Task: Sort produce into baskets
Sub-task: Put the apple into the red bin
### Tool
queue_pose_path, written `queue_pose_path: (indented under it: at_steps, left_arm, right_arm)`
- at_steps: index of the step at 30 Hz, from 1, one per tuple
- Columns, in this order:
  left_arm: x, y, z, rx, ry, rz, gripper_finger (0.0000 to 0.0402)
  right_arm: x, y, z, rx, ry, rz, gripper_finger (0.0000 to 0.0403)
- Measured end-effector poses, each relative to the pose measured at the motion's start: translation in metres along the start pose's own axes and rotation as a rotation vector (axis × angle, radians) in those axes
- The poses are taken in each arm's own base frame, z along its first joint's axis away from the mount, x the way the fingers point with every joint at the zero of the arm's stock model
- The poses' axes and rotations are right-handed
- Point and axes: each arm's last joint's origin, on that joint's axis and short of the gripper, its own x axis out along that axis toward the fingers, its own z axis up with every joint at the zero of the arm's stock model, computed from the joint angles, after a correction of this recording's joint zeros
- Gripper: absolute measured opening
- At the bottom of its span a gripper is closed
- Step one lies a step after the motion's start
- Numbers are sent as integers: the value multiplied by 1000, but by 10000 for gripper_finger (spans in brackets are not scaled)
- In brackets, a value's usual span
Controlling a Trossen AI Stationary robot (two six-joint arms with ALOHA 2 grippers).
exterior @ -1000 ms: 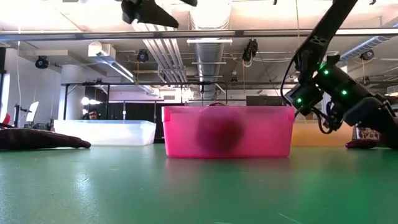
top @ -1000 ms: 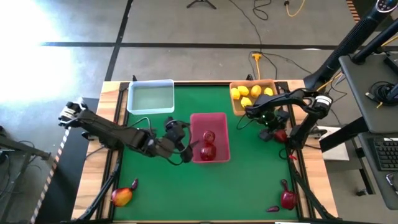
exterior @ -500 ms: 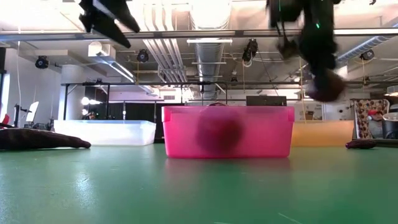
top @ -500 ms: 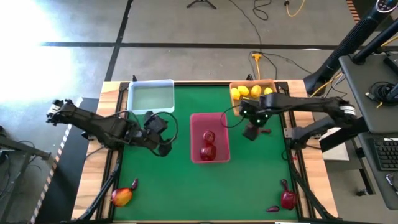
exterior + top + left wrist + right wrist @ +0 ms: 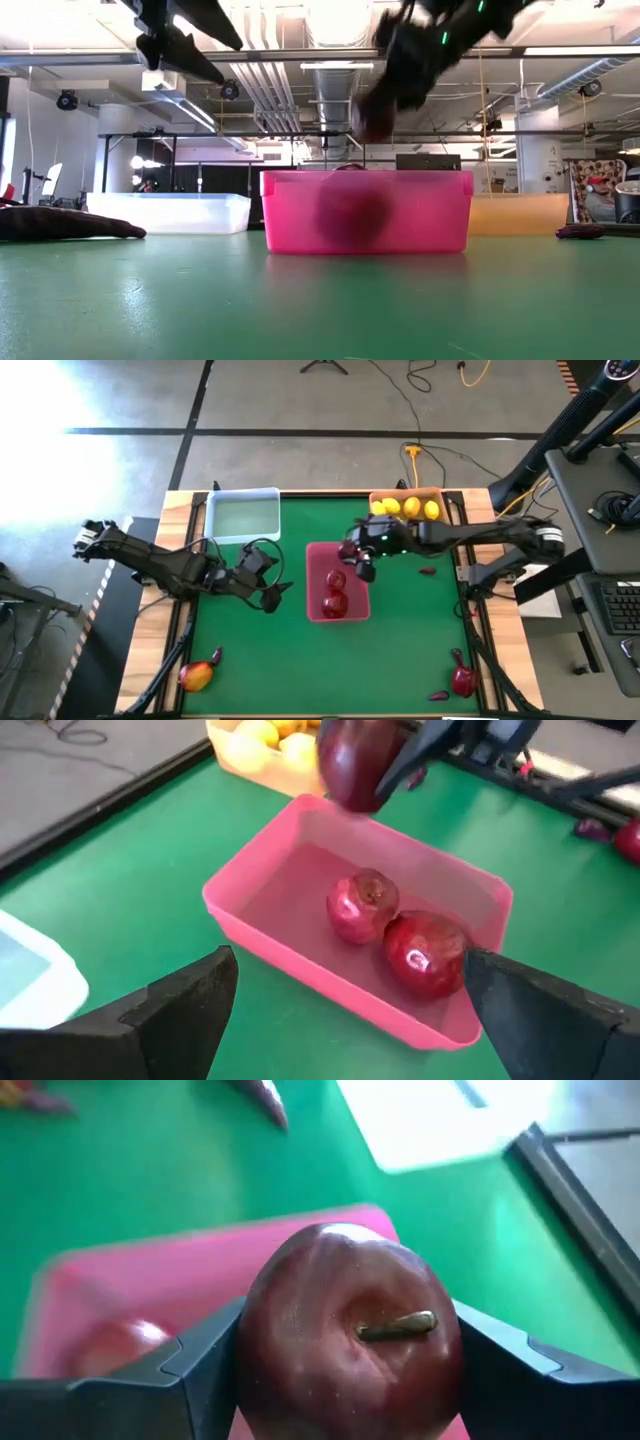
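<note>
The pink tray holds two red fruits. My right gripper hangs above its far end, shut on a dark red apple, which also shows in the low view. My left gripper hovers open left of the pink tray with nothing between its fingers. The tan-orange tray holds lemons. The pale blue tray stands at the far left. My right gripper pinches the apple's two opposite sides between its two fingers. The stem end faces back toward the wrist. The fingers slant downward, coming from the table's right. The apple is lifted clear above the pink tray's far end.
A red-yellow fruit and a maroon piece lie at the near left corner. A red fruit and a maroon piece lie near right; another maroon piece lies right of the pink tray.
My right gripper has risen from the table's right side with the apple and swung toward the left, over the pink tray's far end, tipping from a rightward slant to a leftward slant. The apple is lifted clear. My left gripper has drawn back from the pink tray toward the left.
</note>
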Motion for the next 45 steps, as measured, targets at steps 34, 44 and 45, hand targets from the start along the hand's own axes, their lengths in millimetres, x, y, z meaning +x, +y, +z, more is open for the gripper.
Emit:
queue_pose_path:
  at_steps: [34, 44, 45]
  left_arm:
    - [-9, -9, -28, 18, 9, 104, 366]
    - [11, -30, -26, 164, -138, 137, 366]
    - [13, -34, -24, 184, -152, 120, 366]
  right_arm:
    - [10, 18, 21, -42, 215, -28, 363]
    - [-64, 144, 6, 340, 633, 116, 364]
    - [-69, 159, -2, 424, 692, 130, 364]
